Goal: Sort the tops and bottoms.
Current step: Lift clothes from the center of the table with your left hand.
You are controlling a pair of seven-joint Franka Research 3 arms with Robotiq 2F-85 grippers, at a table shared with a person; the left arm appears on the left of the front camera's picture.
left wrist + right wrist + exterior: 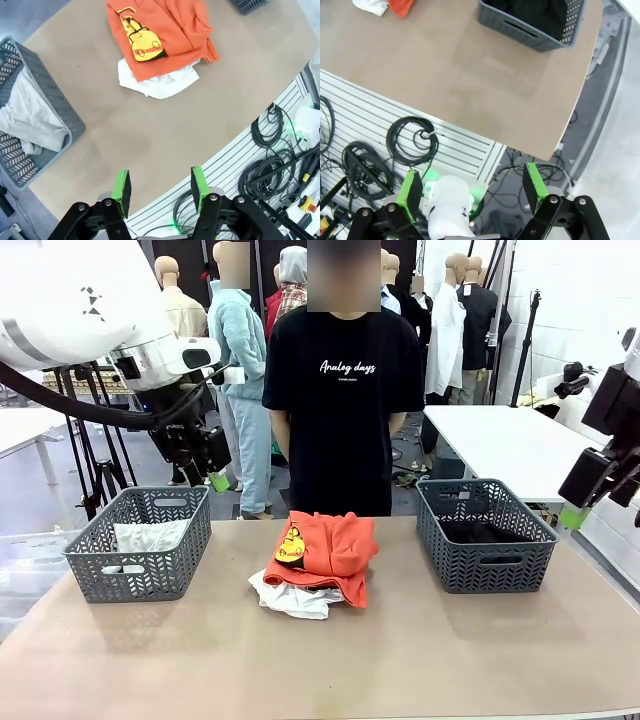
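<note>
Left: the light grey top (150, 536) lies in the left basket (100, 575), and the left gripper (160, 175) hangs high by the table's near edge, jaws parted and gripping nothing. Centre of the table (450, 650): the orange top (335, 545) lies over the white top (290, 598). Right: the right basket (487, 565) holds dark fabric, and the right gripper (471, 170), beyond the table's right edge, is spread wide and empty.
</note>
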